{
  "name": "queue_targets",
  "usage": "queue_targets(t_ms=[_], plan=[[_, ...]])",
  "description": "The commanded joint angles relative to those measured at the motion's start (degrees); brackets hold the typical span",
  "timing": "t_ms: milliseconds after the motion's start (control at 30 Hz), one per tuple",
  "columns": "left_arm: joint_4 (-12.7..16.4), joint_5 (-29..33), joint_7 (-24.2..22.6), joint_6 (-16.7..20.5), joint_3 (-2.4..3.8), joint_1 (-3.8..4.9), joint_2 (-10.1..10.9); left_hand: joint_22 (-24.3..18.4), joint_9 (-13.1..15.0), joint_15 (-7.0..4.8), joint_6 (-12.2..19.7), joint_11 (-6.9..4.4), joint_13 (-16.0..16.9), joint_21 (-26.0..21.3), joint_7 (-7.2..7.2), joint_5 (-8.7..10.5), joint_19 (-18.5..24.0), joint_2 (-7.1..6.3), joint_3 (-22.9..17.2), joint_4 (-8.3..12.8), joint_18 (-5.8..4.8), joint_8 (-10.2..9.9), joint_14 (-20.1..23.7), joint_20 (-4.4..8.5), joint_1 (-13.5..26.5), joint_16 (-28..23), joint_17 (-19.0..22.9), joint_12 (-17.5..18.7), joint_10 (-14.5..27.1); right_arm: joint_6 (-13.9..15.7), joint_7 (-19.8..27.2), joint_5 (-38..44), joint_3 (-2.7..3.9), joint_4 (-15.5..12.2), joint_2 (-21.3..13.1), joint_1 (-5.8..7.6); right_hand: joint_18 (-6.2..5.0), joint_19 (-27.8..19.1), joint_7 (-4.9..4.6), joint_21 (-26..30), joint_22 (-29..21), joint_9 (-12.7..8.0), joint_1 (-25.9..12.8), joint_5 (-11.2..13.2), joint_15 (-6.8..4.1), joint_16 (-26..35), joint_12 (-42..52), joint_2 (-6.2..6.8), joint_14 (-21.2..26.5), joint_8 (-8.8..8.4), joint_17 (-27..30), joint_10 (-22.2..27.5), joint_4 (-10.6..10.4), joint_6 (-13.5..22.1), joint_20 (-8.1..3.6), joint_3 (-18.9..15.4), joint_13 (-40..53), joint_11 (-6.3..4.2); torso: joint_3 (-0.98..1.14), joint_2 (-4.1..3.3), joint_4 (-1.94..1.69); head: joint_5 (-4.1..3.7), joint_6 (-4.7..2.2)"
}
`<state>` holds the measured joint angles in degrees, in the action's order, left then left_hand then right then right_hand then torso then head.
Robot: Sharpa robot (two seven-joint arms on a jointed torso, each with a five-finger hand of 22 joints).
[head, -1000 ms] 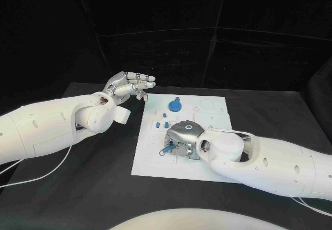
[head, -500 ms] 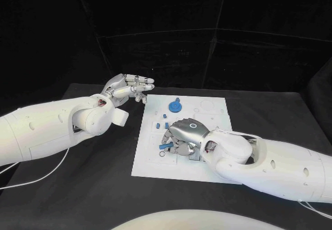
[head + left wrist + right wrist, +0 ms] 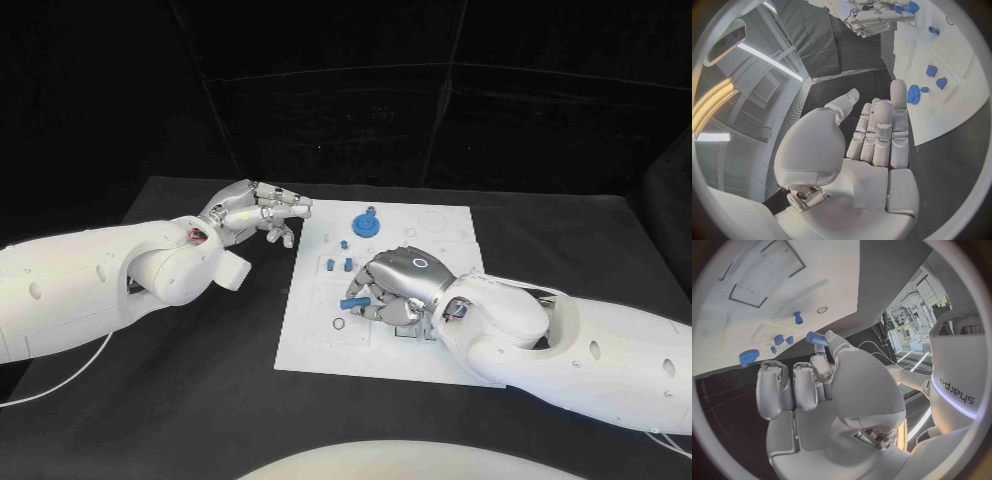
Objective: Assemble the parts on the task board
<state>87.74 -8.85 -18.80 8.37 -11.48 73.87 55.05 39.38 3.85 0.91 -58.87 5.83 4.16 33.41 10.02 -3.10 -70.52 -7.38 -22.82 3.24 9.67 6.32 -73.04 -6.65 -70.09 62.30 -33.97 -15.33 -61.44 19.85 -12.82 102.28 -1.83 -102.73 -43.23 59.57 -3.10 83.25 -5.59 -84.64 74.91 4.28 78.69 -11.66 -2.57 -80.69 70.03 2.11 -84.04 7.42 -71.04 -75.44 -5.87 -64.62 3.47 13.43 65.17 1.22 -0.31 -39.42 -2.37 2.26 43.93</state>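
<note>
Blue cylindrical plastic part (image 3: pixel 815 337) is pinched at the fingertips of the right hand (image 3: pixel 397 285), just above the white task board (image 3: pixel 440 225). Left hand (image 3: pixel 257 212) hovers beside the board, fingers loosely together, holding nothing. The tip-only pinch looks shallow, so the part may tilt or slip during insertion.

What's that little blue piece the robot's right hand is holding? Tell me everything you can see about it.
The blue part is a small, short cylinder-like peg of matte blue, plastic-looking material. The right hand pinches it between its fingertips, so it pokes out sideways from the hand, raised a little above the white task board. In the right wrist view the same part shows a rounded end. Nothing but the fingers appears to touch it; its finer shape is too small to tell.
</note>
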Motion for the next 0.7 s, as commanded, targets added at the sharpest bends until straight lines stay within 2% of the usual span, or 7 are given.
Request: queue_targets(t_ms=[33, 167, 400, 700], plan=[[0.68, -4.38, 4.41, -1.8, -0.09, 0.07, 0.44, -0.28, 0.04, 0.02, -0.37, 0.01, 0.07, -0.33, -0.05, 0.04, -0.59, 0.02, 0.89, -0.36, 0.87, 0.22, -0.58, -0.02, 0.8, 0.39, -0.28, -0.38, -0.48, 2.2, 0.34, -0.53, 0.02, -0.25, -0.24, 0.09, 0.9, 0.42, 0.11, -0.32, 6.68, 0.09, -0.4, -0.2, -0.41, -0.2, -0.27, 0.08, -2.73, 0.23, -0.1, 0.03, -0.26, -0.36, 0.08, -0.02, -0.08, -0.36, -0.05, 0.02, 0.01, -0.02, -0.28], [1.18, -5.52, 6.39, -1.59, -0.25, 0.05, 0.8, -0.7, 0.03, -0.01, -0.39, -0.02, 0.12, -0.66, -0.07, 0.04, -1.04, 0.0, 2.27, -0.94, 0.86, 0.25, -0.9, 0.04, 1.15, 0.46, -0.28, -0.53, -0.48, 2.22, 0.03, -0.6, 0.03, -0.08, -0.48, 0.09, 0.9, 0.42, 0.11, -0.32, 6.68, 0.09, -0.4, -0.2, -0.41, -0.2, -0.27, 0.08, -2.73, 0.23, -0.1, 0.03, -0.26, -0.36, 0.08, -0.02, -0.08, -0.36, -0.04, 0.04, 0.13, -0.02, -0.53], [2.02, -7.51, 10.25, -3.32, -0.51, 0.02, 1.05, -1.52, -0.01, 0.0, -0.19, 0.05, 0.19, -1.38, -0.03, 0.07, -1.65, 0.08, 5.41, -2.14, 0.82, 0.16, -1.07, 0.04, 1.71, 0.28, 0.16, -0.72, -0.03, 2.13, -0.44, -0.65, 0.03, 0.04, -0.7, 0.1, 0.91, 0.44, 0.13, -0.33, 6.71, 0.09, -0.35, -0.23, -0.42, -0.2, -0.38, 0.15, -2.72, 0.24, -0.1, 0.08, -0.21, -0.36, 0.07, 0.01, -0.19, -0.37, -0.01, -0.1, 0.03, -0.3, -0.82], [2.49, -8.83, 10.1, -2.72, -0.7, 0.0, 1.21, -2.09, 0.0, 0.0, -0.13, 0.04, 0.26, -1.89, -0.06, 0.07, -2.0, 0.64, 7.48, -2.79, 0.82, 0.17, -1.0, 0.04, 1.36, 0.0, 0.8, -0.93, 0.22, -0.7, -1.4, -0.83, 0.05, 0.28, -0.07, 0.12, 0.92, 0.47, 0.13, -0.36, 6.75, 0.07, -0.27, -0.18, -0.44, -0.23, -0.41, 0.33, -2.73, 0.26, -0.16, 0.06, -0.12, -0.35, 0.06, 0.05, -0.18, -0.38, -0.06, -0.1, 0.02, -0.2, -0.63]])
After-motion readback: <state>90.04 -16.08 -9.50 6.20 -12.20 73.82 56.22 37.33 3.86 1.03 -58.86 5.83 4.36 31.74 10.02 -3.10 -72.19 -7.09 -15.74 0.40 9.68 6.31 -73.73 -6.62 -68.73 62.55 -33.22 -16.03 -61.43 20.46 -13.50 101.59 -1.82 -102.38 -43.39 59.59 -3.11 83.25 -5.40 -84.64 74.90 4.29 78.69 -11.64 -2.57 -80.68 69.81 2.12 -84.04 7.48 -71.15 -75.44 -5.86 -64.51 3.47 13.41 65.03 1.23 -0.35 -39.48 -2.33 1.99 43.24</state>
